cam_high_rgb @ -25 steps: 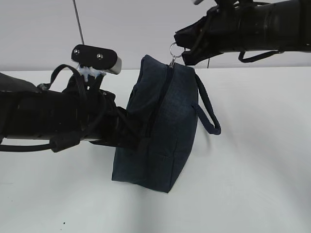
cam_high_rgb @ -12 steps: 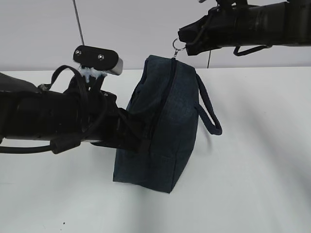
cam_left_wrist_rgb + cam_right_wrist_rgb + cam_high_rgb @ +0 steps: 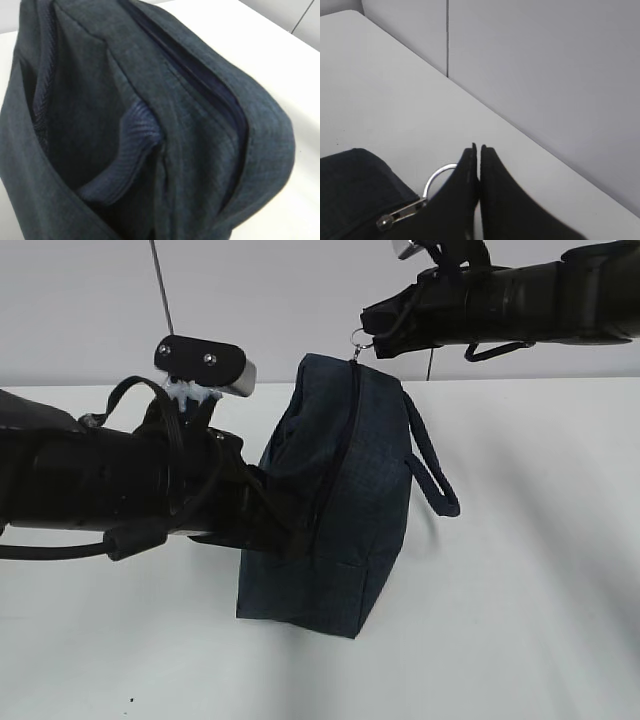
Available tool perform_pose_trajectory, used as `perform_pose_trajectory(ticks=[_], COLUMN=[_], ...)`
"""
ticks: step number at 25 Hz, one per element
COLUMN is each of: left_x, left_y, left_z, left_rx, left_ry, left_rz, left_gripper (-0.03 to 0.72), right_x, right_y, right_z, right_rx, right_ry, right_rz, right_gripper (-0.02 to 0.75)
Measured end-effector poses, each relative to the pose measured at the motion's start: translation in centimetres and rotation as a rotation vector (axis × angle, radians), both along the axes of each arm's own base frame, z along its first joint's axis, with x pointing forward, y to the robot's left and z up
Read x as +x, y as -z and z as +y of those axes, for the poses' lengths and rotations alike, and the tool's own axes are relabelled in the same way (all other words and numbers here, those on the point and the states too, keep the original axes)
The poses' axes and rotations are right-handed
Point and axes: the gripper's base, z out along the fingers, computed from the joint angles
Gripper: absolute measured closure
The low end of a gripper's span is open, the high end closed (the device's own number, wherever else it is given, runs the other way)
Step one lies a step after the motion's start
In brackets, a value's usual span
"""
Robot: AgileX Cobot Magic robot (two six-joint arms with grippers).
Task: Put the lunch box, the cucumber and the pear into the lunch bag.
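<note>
The dark navy lunch bag (image 3: 340, 500) stands on end on the white table, its zipper running up the near edge. My left gripper (image 3: 285, 532) is pressed into the bag's left side, where the fabric puckers; its fingers are buried in cloth. The left wrist view shows mostly the bag (image 3: 200, 115) and a loop handle (image 3: 127, 155). My right gripper (image 3: 376, 340) is shut on the metal ring pull (image 3: 358, 338) at the bag's top. In the right wrist view the gripper (image 3: 478, 148) is closed over the ring (image 3: 436, 176). The lunch box, cucumber and pear are out of view.
The white table (image 3: 530, 570) stretches to the right and front of the bag. A grey wall (image 3: 250, 300) stands behind it. The other loop handle (image 3: 430, 465) hangs off the bag's right side. A thin seam runs down the wall at the back left.
My right arm has come down a little and levelled out, still holding the ring pull at the bag's top. The bag has shifted slightly right. The left arm has barely moved.
</note>
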Motion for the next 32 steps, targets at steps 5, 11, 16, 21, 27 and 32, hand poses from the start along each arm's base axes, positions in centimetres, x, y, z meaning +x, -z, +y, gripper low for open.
perform_pose_trajectory(ticks=[5, 11, 16, 21, 27, 32], left_x=[-0.2, -0.3, -0.7, -1.3, -1.3, 0.1], left_y=[-0.5, -0.5, -1.3, -3.3, -6.0, -7.1], left_z=[0.1, 0.1, 0.1, 0.7, 2.3, 2.2], left_rx=[-0.010, -0.015, -0.039, -0.079, -0.108, -0.108], left_ry=[0.003, 0.017, 0.034, 0.030, -0.102, -0.192], left_rz=[-0.012, -0.006, -0.016, -0.070, -0.176, -0.225], left_gripper=[0.703, 0.618, 0.372, 0.210, 0.176, 0.172], right_x=[0.2, 0.1, 0.0, 0.0, 0.2, 0.2], right_y=[0.2, 0.0, 0.0, 0.1, 0.2, 0.4], right_z=[-0.4, -0.2, -0.2, -0.3, -0.6, -0.7], right_rx=[0.023, 0.056, 0.053, 0.056, 0.089, 0.097], right_ry=[0.011, -0.003, -0.016, -0.013, 0.043, 0.058], right_rz=[0.014, 0.025, 0.034, 0.048, 0.090, 0.121], right_gripper=[0.732, 0.733, 0.732, 0.732, 0.732, 0.732])
